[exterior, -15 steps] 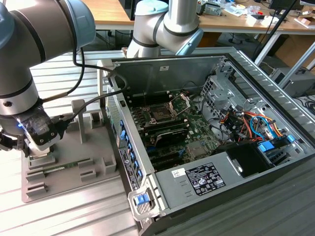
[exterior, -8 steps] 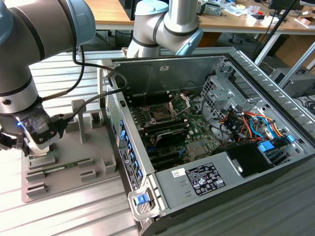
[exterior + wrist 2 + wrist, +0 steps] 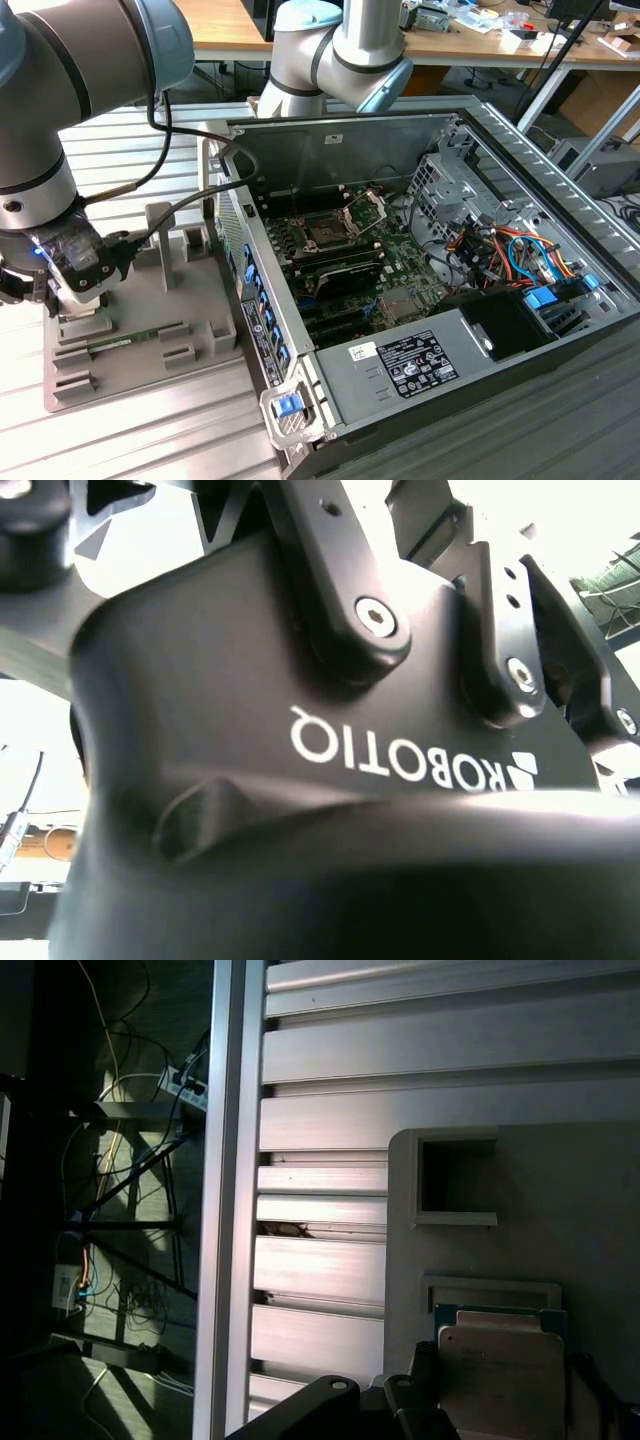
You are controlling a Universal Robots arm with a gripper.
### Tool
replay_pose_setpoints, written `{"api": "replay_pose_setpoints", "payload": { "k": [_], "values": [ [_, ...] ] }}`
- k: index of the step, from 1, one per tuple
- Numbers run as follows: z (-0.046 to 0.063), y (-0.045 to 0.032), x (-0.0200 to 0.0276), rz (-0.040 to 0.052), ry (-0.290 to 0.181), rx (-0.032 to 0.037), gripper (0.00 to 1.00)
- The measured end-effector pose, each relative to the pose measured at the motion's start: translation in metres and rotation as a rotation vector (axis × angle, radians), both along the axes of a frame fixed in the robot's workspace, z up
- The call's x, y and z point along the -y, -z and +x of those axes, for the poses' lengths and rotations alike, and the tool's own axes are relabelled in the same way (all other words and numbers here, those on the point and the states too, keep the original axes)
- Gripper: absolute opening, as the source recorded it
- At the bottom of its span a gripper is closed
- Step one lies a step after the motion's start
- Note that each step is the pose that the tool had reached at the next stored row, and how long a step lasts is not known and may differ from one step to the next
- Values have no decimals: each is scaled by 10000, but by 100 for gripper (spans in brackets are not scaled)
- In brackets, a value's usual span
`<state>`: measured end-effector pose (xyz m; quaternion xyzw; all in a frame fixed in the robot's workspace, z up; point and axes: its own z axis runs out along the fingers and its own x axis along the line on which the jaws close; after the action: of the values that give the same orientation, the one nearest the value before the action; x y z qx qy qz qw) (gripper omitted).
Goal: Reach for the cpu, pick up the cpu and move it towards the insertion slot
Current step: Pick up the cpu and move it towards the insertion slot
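Your gripper (image 3: pixel 50 295) is at the cpu (image 3: pixel 500 1370) near the tray's (image 3: pixel 560 1190) edge (closed on it or apart, I cannot tell). Likely light, stiff, slick and fragile: pinch opposite rim edges.

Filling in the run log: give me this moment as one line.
phase: grip cpu | gripper: above gray fixture tray, outside computer case | cpu: near tray's edge, whether gripper is closed on it unclear | insertion slot: in case, bracket raised
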<state>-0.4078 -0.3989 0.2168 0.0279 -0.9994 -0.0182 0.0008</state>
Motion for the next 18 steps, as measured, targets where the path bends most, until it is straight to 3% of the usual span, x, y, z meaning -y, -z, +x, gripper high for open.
{"api": "replay_pose_setpoints", "payload": {
  "k": [18],
  "values": [
    [0,-49,0,0,1,0,55]
  ]
}}
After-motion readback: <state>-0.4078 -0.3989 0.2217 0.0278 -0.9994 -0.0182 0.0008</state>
